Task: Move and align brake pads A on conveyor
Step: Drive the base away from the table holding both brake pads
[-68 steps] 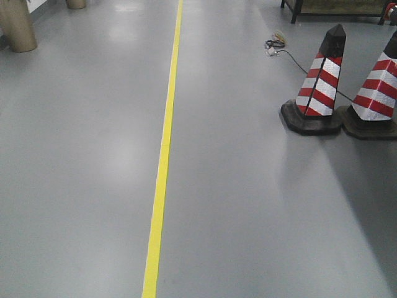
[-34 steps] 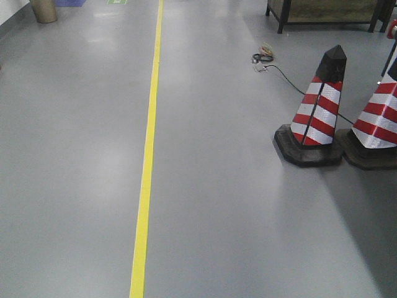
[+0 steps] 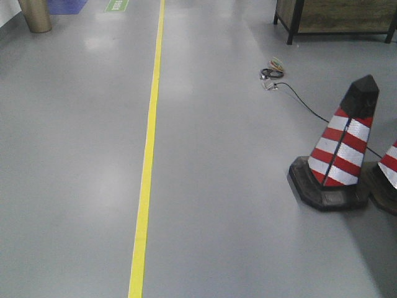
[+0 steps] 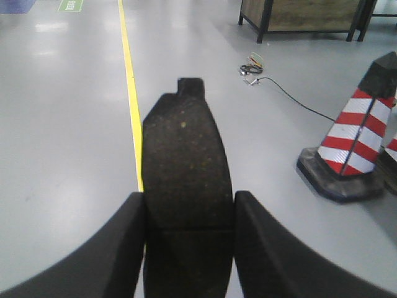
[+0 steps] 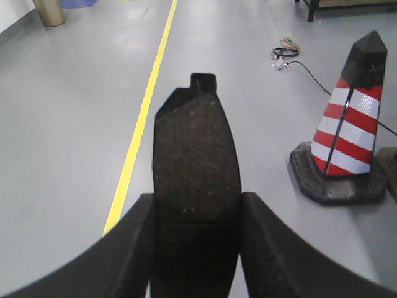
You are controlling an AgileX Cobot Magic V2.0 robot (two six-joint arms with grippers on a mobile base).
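Grey floor [image 3: 248, 217], yellow line [image 3: 146, 174], cone [image 3: 340, 155]; left tool [image 4: 189, 197], right tool [image 5: 198, 197] shut on nothing

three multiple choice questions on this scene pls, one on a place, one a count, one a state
1. Where is the striped cone relative to the yellow line? A right B left C on it
2. How many brake pads are gripped in all? A none B four C two
3. The left gripper is: A open B shut on nothing C out of view
Key: 1 A, the front view shows it right of the line. 2 A, neither gripper clamps one. 3 B, no pad sits clamped between its jaws.
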